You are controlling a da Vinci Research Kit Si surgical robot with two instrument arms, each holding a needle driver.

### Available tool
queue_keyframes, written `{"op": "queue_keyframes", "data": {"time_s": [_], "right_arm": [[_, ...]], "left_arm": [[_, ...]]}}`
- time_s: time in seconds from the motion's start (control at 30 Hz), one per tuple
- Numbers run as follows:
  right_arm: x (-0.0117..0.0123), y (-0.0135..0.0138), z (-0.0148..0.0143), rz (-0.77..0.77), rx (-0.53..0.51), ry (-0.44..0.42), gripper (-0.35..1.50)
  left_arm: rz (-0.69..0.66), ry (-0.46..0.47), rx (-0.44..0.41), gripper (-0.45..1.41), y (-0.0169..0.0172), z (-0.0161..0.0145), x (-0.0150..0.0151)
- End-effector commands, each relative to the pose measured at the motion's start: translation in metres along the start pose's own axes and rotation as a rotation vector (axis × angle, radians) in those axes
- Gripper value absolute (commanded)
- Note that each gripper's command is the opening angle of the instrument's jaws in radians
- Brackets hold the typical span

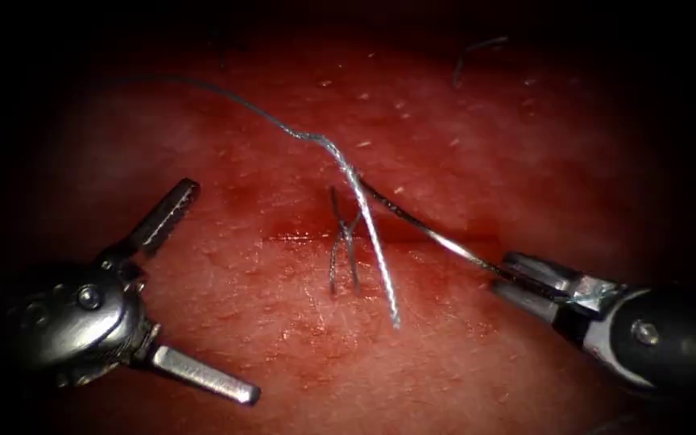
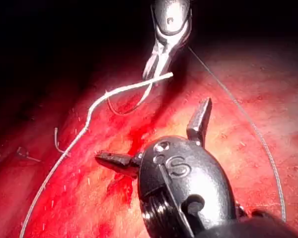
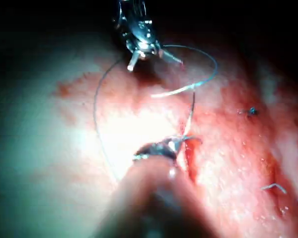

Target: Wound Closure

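My left tool (image 1: 223, 291) sits left of the cut, jaws spread wide and holding nothing; it shows the same way in the left wrist view (image 2: 152, 130) and the right wrist view (image 3: 155, 63). My right tool (image 1: 503, 274) comes in from the right, shut on one end of the curved needle (image 1: 428, 234). The needle reaches up-left to the white thread (image 1: 364, 217); I cannot tell whether its tip is in the tissue. That thread runs in from the upper left and ends loose above the tissue (image 1: 283, 354). In the left wrist view the right tool (image 2: 154, 67) holds the needle (image 2: 126, 113).
A tied stitch with short cut ends (image 1: 344, 246) crosses the cut (image 1: 292, 237). Red fluid wets the tissue around it. A thin thread (image 2: 258, 134) arcs round behind my left tool. A loose thread scrap (image 1: 469, 52) lies at the far upper right.
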Motion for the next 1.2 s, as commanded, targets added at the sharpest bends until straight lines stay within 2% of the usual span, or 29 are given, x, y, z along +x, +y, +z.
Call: {"op": "queue_keyframes", "data": {"time_s": [0.03,0.1,0.13,0.17,0.27,0.37,0.43,0.57,0.7,0.83,0.87,1.03,1.2], "right_arm": [[0.0000,0.0004,-0.0002,-0.142,-0.038,-0.070,-0.35],[0.0000,0.0006,-0.0004,-0.198,-0.052,-0.104,-0.35],[-0.0002,0.0009,-0.0010,-0.321,-0.082,-0.191,-0.35],[-0.0002,0.0009,-0.0010,-0.321,-0.082,-0.191,-0.35],[-0.0005,0.0013,-0.0016,-0.451,-0.099,-0.261,-0.35],[-0.0004,0.0015,-0.0018,-0.551,-0.112,-0.307,-0.35],[-0.0002,0.0014,-0.0017,-0.578,-0.112,-0.330,-0.35],[0.0007,0.0008,-0.0012,-0.617,-0.131,-0.333,-0.35],[0.0015,0.0004,-0.0008,-0.643,-0.162,-0.330,-0.35],[0.0022,-0.0003,-0.0006,-0.668,-0.171,-0.334,-0.35],[0.0024,-0.0005,-0.0007,-0.683,-0.180,-0.335,-0.35],[0.0029,-0.0011,-0.0011,-0.735,-0.195,-0.350,-0.35],[0.0028,-0.0014,-0.0015,-0.742,-0.199,-0.349,-0.35]], "left_arm": [[0.005,-0.002,0.000,1.18,0.0002,0.0007,0.0003],[0.003,-0.005,-0.001,1.18,0.0002,0.0007,0.0007],[0.013,-0.012,-0.002,1.18,0.0005,0.0009,0.0016],[0.013,-0.012,-0.002,1.18,0.0005,0.0009,0.0016],[0.030,-0.025,-0.004,1.18,0.0011,0.0012,0.0030],[0.056,-0.078,0.028,1.16,0.0023,0.0022,0.0057],[0.051,-0.101,0.044,1.14,0.0027,0.0029,0.0071],[0.063,-0.186,0.140,1.14,0.0028,0.0054,0.0101],[0.086,-0.295,0.132,1.14,0.0027,0.0091,0.0112],[0.116,-0.375,0.155,1.14,0.0020,0.0133,0.0108],[0.131,-0.420,0.150,1.11,0.0016,0.0155,0.0100],[0.176,-0.587,0.156,1.04,-0.0007,0.0196,0.0072],[0.191,-0.638,0.145,1.03,-0.0024,0.0194,0.0059]]}}
